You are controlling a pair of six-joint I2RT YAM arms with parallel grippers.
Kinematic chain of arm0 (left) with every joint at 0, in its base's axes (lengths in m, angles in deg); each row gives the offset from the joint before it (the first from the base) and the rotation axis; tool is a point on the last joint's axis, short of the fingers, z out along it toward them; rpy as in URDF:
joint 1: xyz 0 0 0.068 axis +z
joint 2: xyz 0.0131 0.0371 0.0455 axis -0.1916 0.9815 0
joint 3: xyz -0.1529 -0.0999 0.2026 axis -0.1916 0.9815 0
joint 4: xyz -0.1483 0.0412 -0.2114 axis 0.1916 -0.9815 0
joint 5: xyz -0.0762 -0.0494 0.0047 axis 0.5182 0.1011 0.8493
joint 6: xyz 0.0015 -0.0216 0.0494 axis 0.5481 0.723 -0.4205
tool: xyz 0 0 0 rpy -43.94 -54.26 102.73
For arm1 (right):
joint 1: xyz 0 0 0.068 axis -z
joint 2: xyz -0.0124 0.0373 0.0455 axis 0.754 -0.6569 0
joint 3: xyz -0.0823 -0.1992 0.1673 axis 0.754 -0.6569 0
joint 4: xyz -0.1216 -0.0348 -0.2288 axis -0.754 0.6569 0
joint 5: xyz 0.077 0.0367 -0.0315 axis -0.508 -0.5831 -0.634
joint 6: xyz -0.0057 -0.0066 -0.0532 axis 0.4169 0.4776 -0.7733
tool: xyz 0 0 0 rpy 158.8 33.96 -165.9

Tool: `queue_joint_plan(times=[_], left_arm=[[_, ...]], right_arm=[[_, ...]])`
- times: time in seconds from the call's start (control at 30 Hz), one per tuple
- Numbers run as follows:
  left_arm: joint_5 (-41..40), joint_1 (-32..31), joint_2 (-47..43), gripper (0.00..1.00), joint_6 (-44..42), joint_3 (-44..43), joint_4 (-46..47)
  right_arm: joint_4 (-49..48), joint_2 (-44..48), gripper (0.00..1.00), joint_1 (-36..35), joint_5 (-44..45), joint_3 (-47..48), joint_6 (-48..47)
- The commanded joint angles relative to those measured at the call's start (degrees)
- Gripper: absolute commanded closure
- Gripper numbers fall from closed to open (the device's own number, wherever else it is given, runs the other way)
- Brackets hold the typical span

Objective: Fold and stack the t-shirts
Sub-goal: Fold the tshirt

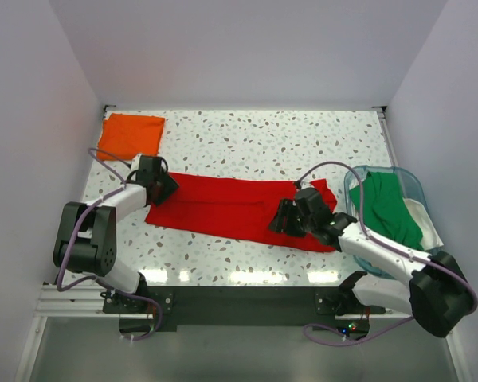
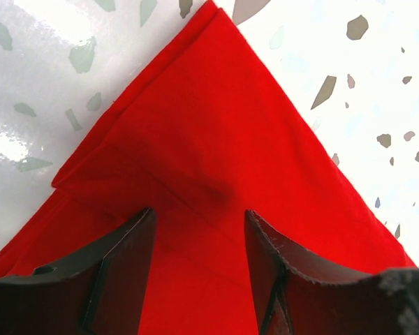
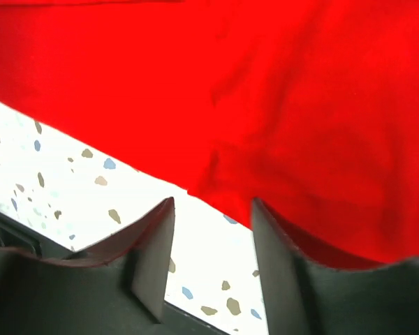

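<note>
1. Across the middle of the table (image 1: 263,135), the red t-shirt (image 1: 223,208) lies folded into a long strip. It looks soft, light and limp, so I would pinch both layers at an end corner.
2. The left gripper (image 2: 199,216) and right gripper (image 3: 213,206) hover over opposite ends, jaws apart, holding nothing.
3. The surface is glossy and speckled, enclosed by white walls (image 1: 223,48).

Red t-shirt (image 1: 223,208): folded lengthwise into a long narrow band, lying flat across the middle of the speckled table (image 1: 263,135), slanting slightly toward the near edge at its right end. Its left end shows layered edges meeting at a corner. Orange t-shirt (image 1: 130,134): folded into a compact rectangle, flat at the far left corner. Green t-shirt (image 1: 386,208): unfolded, draped in the translucent tub (image 1: 409,181) at the right.
</note>
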Motion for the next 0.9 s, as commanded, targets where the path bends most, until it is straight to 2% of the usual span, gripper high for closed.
queue_joint_plan(times=[0.0, 0.17, 0.27, 0.5, 0.63, 0.87], left_arm=[[1.61, -0.16, -1.83, 0.41, -1.23, -0.59, 3.35], [2.15, -1.3, -0.95, 0.45, -4.13, -3.49, 1.95], [-0.39, -4.72, -0.51, 0.52, -4.83, -4.02, 0.28], [-4.97, -11.4, 0.02, 0.66, -5.1, -1.39, -1.22], [-7.08, -13.34, -0.07, 0.82, -5.8, 0.45, -2.18], [-10.77, -16.94, -0.5, 0.88, -3.17, 4.05, -3.77]], right_arm=[[1.76, 5.84, 0.41, -0.36, 2.13, 1.08, -0.37], [8.53, 5.78, 0.38, 0.42, 11.43, 4.94, -0.54], [9.77, -0.89, 0.4, 4.19, 8.74, 8.72, -1.68], [4.85, -11.89, 0.41, 14.04, 5.03, 10.48, -2.74], [3.36, -17.24, 0.41, 16.59, 5.47, 12.33, -3.18], [5.1, -29.81, 0.41, 18.71, 5.82, 21.98, -6.95]])
